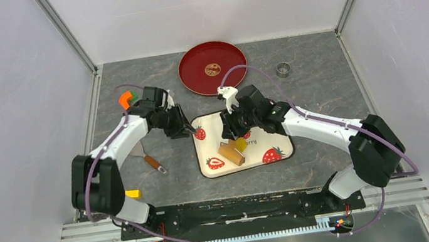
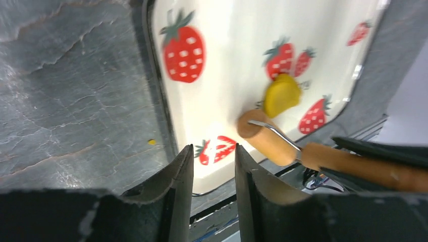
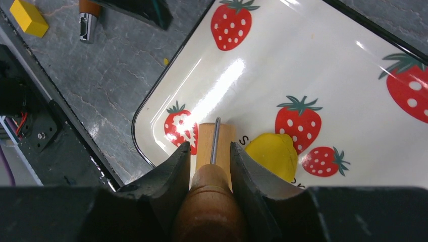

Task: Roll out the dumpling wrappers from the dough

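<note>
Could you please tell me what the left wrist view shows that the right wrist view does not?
Only the left wrist view clearly shows the left end effector, open and empty over the edge of the strawberry tray. Only the right wrist view clearly shows the right end effector shut on the handle of the wooden roller, plus a yellow block and a metal-tipped tool beside the tray. Both show the tray, the yellow dough and the roller.

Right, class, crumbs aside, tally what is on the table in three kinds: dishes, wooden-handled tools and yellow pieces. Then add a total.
Dishes: 2, red plate and strawberry tray
Wooden-handled tools: 2, roller and scraper
Yellow pieces: 2, yellow dough and yellow block
Total: 6
</note>
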`<state>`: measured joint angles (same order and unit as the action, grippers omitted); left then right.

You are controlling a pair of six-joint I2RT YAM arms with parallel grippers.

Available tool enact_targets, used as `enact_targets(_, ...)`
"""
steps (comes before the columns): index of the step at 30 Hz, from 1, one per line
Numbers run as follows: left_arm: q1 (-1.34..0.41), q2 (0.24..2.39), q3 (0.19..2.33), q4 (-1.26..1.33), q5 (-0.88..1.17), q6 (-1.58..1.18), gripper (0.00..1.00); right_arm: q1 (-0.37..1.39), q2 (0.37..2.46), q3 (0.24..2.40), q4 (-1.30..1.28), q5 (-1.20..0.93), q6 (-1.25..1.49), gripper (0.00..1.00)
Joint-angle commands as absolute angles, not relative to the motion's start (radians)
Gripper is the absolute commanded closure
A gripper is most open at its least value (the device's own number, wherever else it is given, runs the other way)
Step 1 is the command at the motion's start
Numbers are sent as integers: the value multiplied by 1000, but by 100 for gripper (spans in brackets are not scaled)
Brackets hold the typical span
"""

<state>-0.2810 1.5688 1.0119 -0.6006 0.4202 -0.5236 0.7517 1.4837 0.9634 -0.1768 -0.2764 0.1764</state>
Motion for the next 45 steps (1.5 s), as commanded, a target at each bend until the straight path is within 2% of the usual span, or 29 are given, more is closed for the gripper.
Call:
enact_targets(1,-279,1423,1069,-616,403,-527,59,736,1490,1089,-290,-213,267,100)
enact_targets(9,-341,1325,1009,-403,542,-733,57,623,1472,1121,-186,-254,420,100)
enact_targets(16,-517,1414,1007,-188,542,-882,57,588,1466,1155,-127,-255,522,100)
enact_targets(23,-558,1484,1014,-158,529,-887,57,575,1459,1169,-130,-258,527,100)
enact_targets(27,-519,1434,973,-227,486,-838,57,568,1425,1141,-162,-226,411,100)
enact_targets(34,-302,1306,795,-316,514,-760,56,566,1394,1074,-158,-248,285,100)
enact_targets(38,-258,1356,789,-432,496,-649,56,568,1391,1053,-138,-250,257,100)
enact_targets(45,-258,1480,740,-346,497,-639,56,568,1361,977,-50,-278,265,98)
